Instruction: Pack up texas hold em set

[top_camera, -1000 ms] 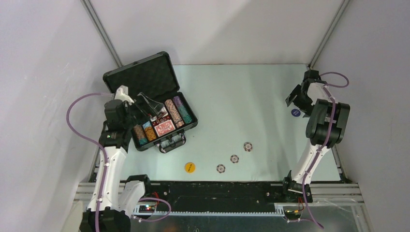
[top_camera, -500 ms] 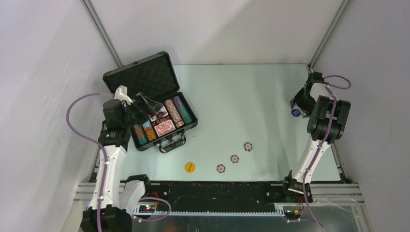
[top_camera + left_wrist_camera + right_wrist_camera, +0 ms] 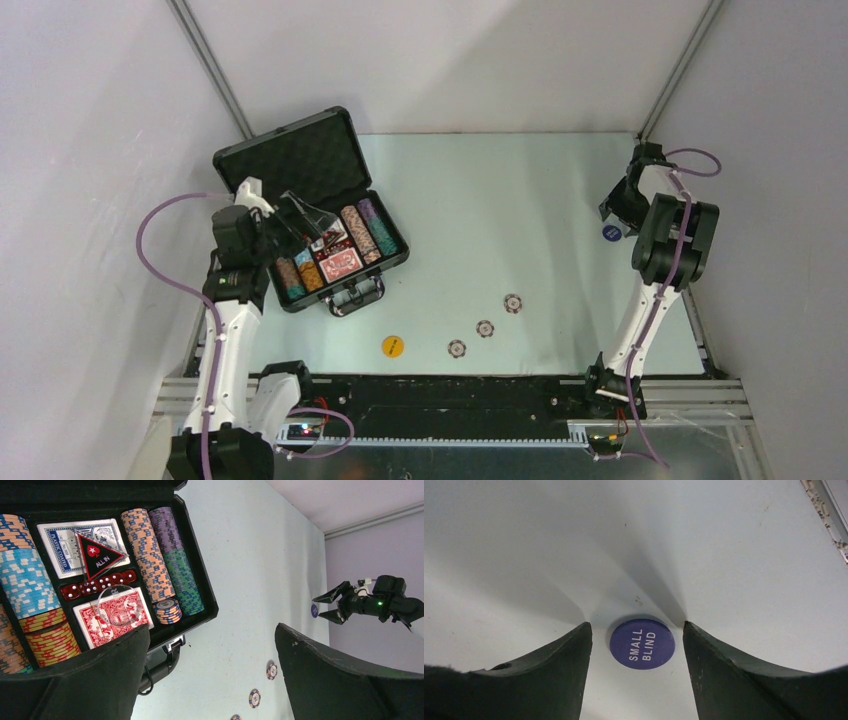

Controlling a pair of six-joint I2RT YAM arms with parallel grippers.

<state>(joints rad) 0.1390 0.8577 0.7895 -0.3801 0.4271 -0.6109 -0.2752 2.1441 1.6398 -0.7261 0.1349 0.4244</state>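
- Fingers (image 3: pixel 524 680) of the right gripper (image 3: pixel 636 626) are spread wide. The blue disc (image 3: pixel 642 643) marked SMALL BLIND lies flat on the table (image 3: pixel 499 540) between them, untouched. I read that as lining up a pinch across its edge.
- Left gripper (image 3: pixel 211 629) is also spread and grips nothing. It hangs over the open case (image 3: pixel 290 155) at the upper left of the overhead view, probably parked out of the way.
- Case contents look mostly packed: chip rows (image 3: pixel 150 555), a red deck (image 3: pixel 112 617) and a blue deck (image 3: pixel 75 545), with a clear disc (image 3: pixel 117 602) lying on the red one.
- Bottom centre overhead, a yellow disc (image 3: pixel 393 346) and three chips (image 3: pixel 485 328) lie loose, well apart from the case.
- Hard to tell whether the right fingertips touch the table. My left fingers block the case's lower corner in the wrist view, and overhead the right arm covers most of its gripper.
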